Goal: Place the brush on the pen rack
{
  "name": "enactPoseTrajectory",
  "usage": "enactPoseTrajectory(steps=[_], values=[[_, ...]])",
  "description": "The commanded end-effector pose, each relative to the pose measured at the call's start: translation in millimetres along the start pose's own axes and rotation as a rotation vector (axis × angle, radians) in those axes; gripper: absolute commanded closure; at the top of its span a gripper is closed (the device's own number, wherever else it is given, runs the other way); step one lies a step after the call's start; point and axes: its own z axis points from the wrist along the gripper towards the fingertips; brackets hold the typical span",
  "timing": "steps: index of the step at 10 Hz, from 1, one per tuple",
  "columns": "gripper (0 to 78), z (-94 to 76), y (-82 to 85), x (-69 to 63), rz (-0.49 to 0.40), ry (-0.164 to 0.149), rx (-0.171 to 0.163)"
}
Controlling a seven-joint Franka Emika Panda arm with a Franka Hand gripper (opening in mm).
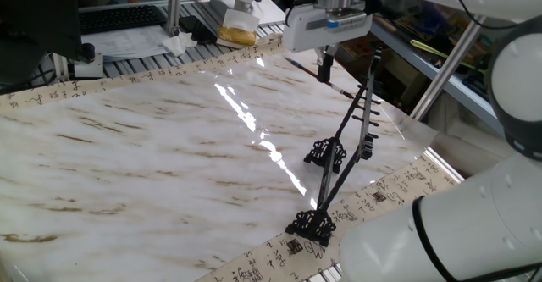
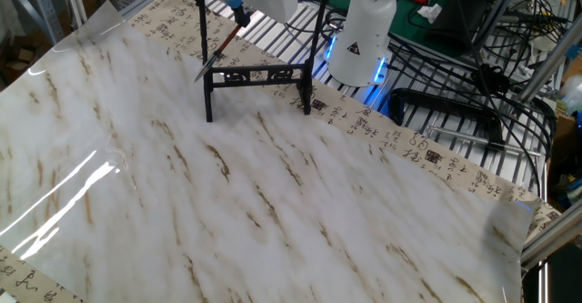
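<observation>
While the brush [image 1: 320, 77] is held clamped in the end effector [image 1: 325, 72] beside the pen rack's upper bar, the pickup is judged done; lowering onto the pegs and release remain.

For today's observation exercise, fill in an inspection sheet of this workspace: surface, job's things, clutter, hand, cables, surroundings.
Surface: marble-patterned table with a calligraphy-print border, glare streaks.
Job's things: pen rack upright near the table edge; brush held tilted in the air beside the rack's top, not hung.
Clutter: nothing seen on the table.
Hand: hand shut on the brush.
Cables: black cables behind the table.
Surroundings: keyboard, metal frame.
</observation>
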Motion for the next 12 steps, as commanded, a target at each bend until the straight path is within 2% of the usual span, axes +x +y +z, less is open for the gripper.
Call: enactPoseTrajectory(steps=[1,8,12], values=[[76.4,-1.1,-0.2,0.0,-0.008,-0.033,0.008],[76.4,-3.5,3.6,6.3,0.077,-0.043,0.043],[76.4,-4.0,4.4,7.9,0.055,-0.073,0.057]])
